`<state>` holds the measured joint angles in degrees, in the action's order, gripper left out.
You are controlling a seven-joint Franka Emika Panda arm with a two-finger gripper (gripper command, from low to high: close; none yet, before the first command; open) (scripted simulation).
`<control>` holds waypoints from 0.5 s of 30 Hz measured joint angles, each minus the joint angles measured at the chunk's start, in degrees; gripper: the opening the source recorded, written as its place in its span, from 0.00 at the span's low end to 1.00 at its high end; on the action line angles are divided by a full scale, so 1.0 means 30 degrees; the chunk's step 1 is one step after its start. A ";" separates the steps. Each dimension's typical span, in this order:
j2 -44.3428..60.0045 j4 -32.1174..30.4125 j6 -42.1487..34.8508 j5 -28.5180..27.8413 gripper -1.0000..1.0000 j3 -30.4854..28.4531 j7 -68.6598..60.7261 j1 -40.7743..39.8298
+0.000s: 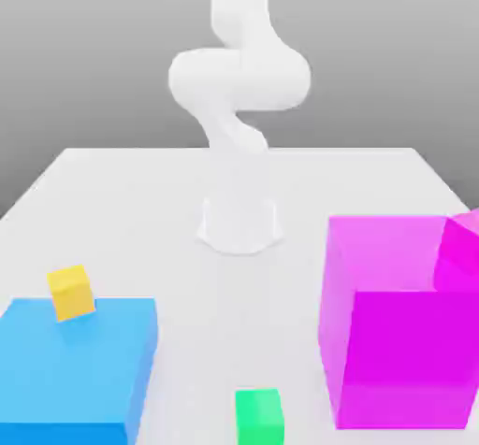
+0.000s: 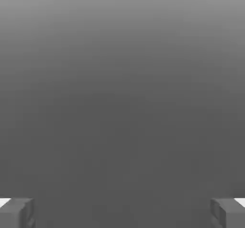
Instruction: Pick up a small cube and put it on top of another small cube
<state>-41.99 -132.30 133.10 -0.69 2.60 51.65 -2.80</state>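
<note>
Counter: white, flat, bearing every item listed.
Arm: white, rising from a round base at the counter's middle, the landmark for what follows.
Magenta block: large, toward the camera from the base, on the exterior view's right; a second magenta shape at its far edge may be a separate block.
Blue block: large, low, toward the camera, on the exterior view's left.
Tool: released, fingertips spread wide apart, nothing between them.
Yellow cube: small, tilted, resting on the blue block's far edge.
Green cube: small, on the counter, nearest the camera, between the two large blocks.
</note>
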 joint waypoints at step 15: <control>0.7713 -0.1048 0.2648 -0.2529 0.50 0.4659 1.2507 -0.4631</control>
<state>-18.85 -135.45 141.04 -8.28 16.58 89.18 -16.70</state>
